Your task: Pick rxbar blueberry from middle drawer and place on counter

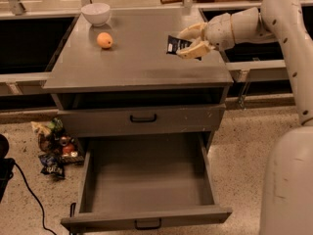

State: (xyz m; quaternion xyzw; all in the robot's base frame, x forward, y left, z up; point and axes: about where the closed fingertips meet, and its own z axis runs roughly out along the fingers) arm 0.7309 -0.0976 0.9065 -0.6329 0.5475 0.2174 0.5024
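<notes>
While our arm reached in from the right, our gripper (183, 44) was clenched on the rxbar blueberry (172, 44), holding the dark wrapper at the right rear of the counter (137, 67); we could not tell whether it touched the top. An orange (104, 40) and a white bowl (95, 12) sat well apart to the left. Below a closed drawer front (112, 120), the middle drawer (146, 180) stood pulled out. Snack wrappers (54, 148) lay on the floor.

I read this as robot test space, possibly lab: plain grey drawer cabinet (98, 120) on speckled floor (244, 141), snack packets (54, 148) heaped beside it, loose black cable (28, 196). My gripper (180, 45) over counter (142, 62), clamped on rxbar blueberry (172, 44).
</notes>
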